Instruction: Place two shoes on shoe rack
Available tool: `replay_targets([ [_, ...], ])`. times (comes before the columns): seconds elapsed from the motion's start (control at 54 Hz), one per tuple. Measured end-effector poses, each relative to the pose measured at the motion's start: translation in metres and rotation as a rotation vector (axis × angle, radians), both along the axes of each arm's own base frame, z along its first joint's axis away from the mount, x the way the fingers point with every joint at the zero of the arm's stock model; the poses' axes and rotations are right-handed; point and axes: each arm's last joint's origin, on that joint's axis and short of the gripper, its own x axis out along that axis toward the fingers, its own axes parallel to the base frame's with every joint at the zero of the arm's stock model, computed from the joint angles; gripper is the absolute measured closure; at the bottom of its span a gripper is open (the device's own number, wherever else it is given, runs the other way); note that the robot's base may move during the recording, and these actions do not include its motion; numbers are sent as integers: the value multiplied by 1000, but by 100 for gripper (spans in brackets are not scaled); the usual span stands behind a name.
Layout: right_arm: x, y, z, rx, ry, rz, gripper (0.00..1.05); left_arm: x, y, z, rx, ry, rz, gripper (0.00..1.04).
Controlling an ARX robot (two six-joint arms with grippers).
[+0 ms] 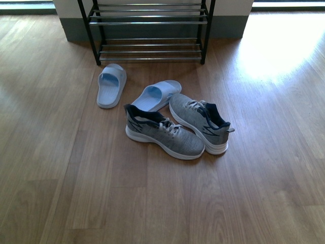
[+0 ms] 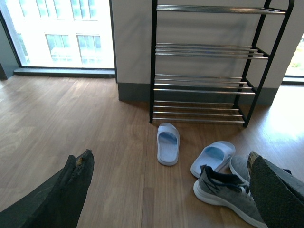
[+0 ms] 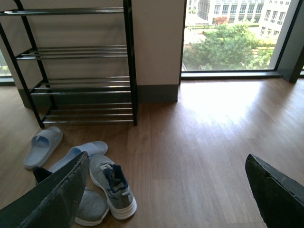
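Left tool hangs over the floor. Its two fingers are wide apart and hold nothing. Its wrist camera shows the shoe rack by the wall, with every shelf bare. A blue slide lies just in front of the shoe rack. The other slide is a bit further from it. A grey sneaker is further still.

Right tool is wide apart too, and it holds nothing. Its wrist camera shows the other grey sneaker on the floor. It lies well out from the shoe rack, past the two slides.

No tool shows in the front view. Both sneakers lie on their soles and look like they touch. They are further from the shoe rack than the slides. One slide lies just beside a sneaker's toe.

I think the sneakers are light. The knit top looks soft and would squash, but the white sole looks firm. A good place to grab is the dark blue edge at the heel, or across the middle, sole and top at once. The slides look smooth and may slip, so their wide strap looks best to pinch.
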Motion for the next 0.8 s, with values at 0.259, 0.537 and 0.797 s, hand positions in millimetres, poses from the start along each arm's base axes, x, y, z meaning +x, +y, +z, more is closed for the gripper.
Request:
replay_targets([
  [0.259, 0, 0, 0, 0, 0, 0, 9, 0, 0, 0, 0, 0, 0, 9],
  [0.537, 0, 0, 0, 0, 1, 1, 9, 0, 0, 0, 0, 0, 0, 9],
  [0.797, 0, 0, 0, 0, 1, 1, 9, 0, 0, 0, 0, 0, 0, 9],
])
